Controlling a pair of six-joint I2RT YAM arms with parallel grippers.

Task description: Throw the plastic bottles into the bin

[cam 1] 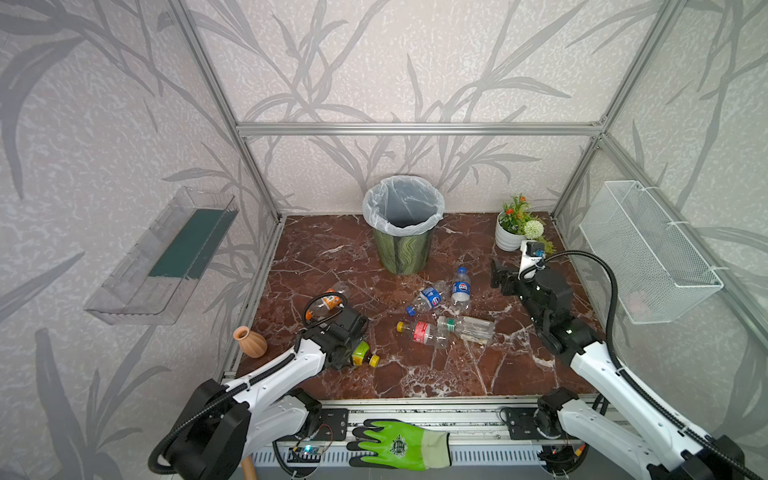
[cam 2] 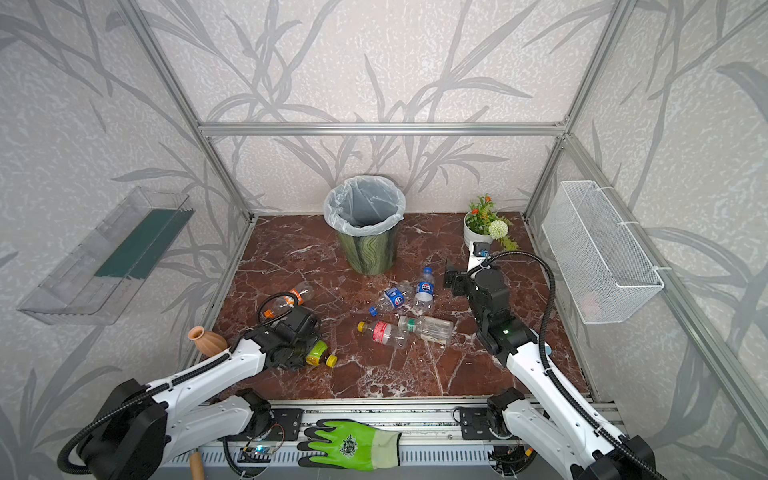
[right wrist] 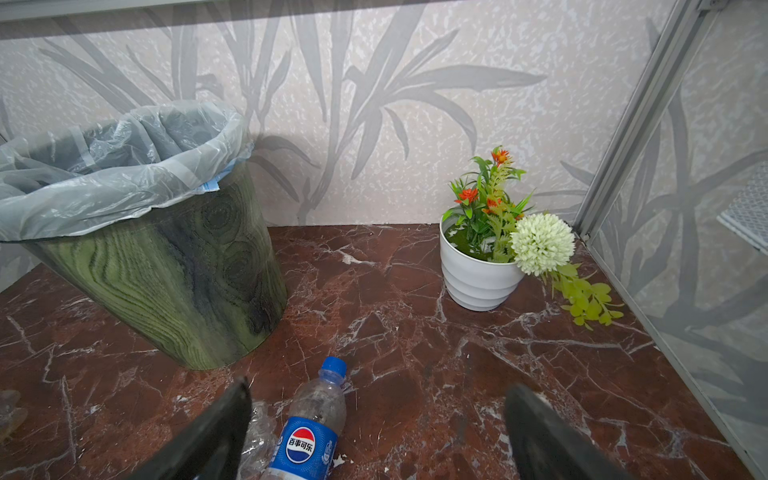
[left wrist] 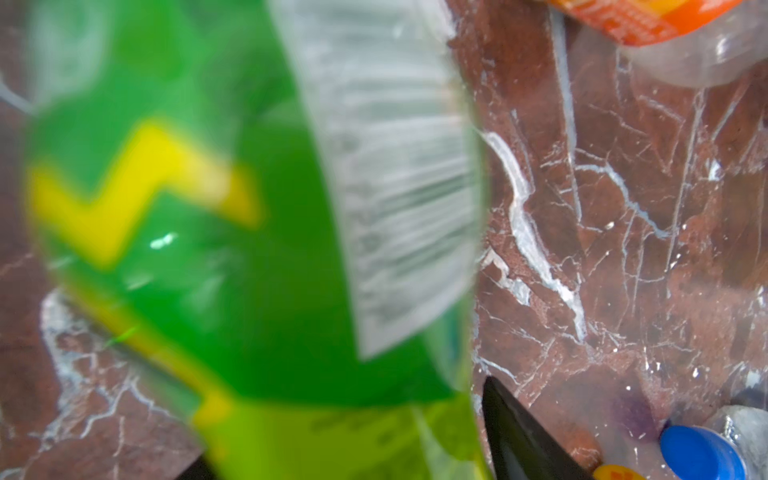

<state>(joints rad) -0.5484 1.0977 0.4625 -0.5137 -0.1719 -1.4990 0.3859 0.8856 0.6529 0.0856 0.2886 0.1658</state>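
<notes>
My left gripper straddles the green-wrapped, yellow-capped plastic bottle; can't tell if it's clamped. The slick wrap may squirt out. Right gripper gapes empty.

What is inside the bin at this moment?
Inside the bin only its translucent liner shows, nothing else in the visible part. The very bottom is hidden behind the near rim.

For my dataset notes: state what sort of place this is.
Probably a robot test cell dressed as a room: aluminium frame holding leaf-patterned wall panels, marble-look floor with a lined bin, left arm and right arm mounted in front.
</notes>
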